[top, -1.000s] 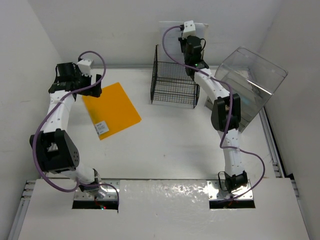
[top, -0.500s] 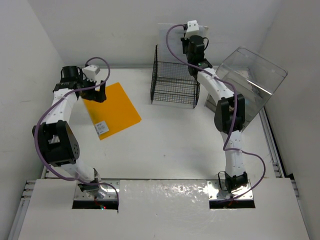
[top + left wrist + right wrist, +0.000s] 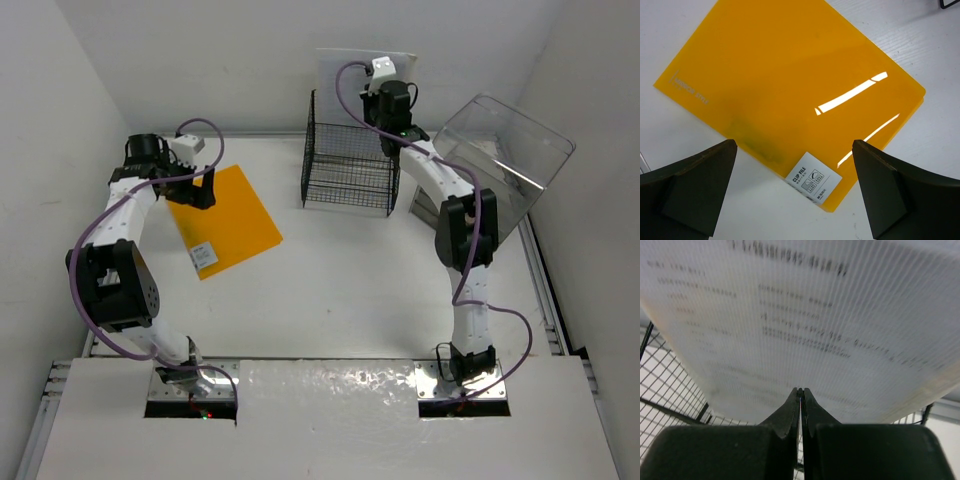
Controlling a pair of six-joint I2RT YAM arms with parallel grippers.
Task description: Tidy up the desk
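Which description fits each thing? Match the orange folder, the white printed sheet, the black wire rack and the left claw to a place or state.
Things:
1. orange folder
2. white printed sheet
3. black wire rack
4. left claw

Places or states:
A. standing in the black wire rack
B. open wide
C. lying flat on the desk
D. standing at the desk's far edge

Pairs: 1-C, 2-A, 3-D, 4-B
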